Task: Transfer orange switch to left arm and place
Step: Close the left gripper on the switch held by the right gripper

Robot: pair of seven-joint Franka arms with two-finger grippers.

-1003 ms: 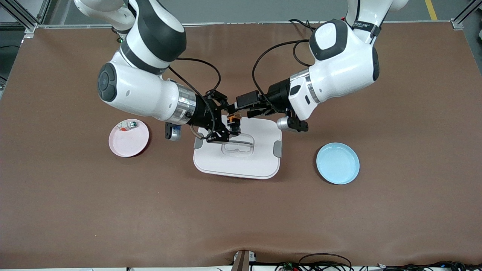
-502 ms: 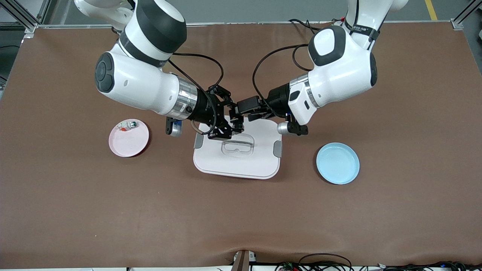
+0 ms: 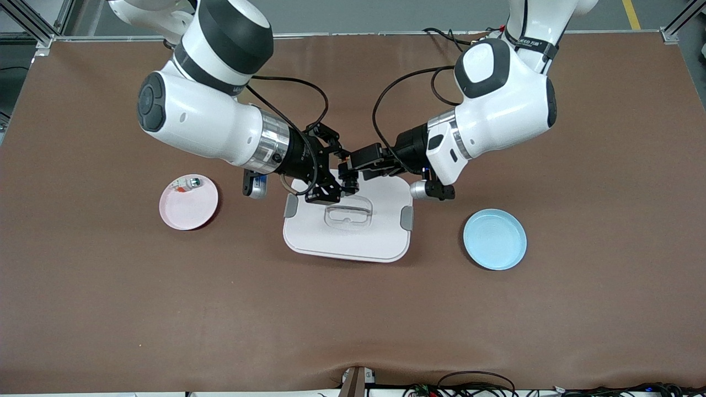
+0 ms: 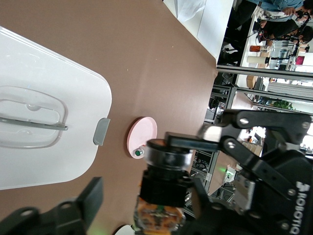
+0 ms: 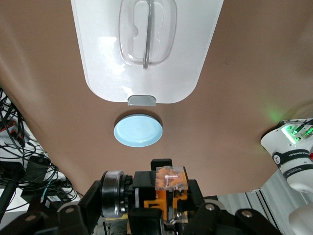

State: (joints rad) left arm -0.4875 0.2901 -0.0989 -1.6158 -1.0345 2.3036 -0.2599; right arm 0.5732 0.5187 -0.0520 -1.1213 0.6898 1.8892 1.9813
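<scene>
Front view: both grippers meet over the box [image 3: 347, 231], right gripper [image 3: 337, 175] clamped on the orange switch [image 3: 347, 179].

Left wrist: left gripper [image 4: 142, 205] straddles the switch, can't tell if its jaws bite yet.

Right wrist: an early release probably drops it onto the lid.

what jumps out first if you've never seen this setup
The two arms meet over the white box in mid-table: the right pincer grips the orange switch, and the left pincer is at the same part. A pink plate lies toward the right arm's end, a blue plate toward the left arm's.
</scene>
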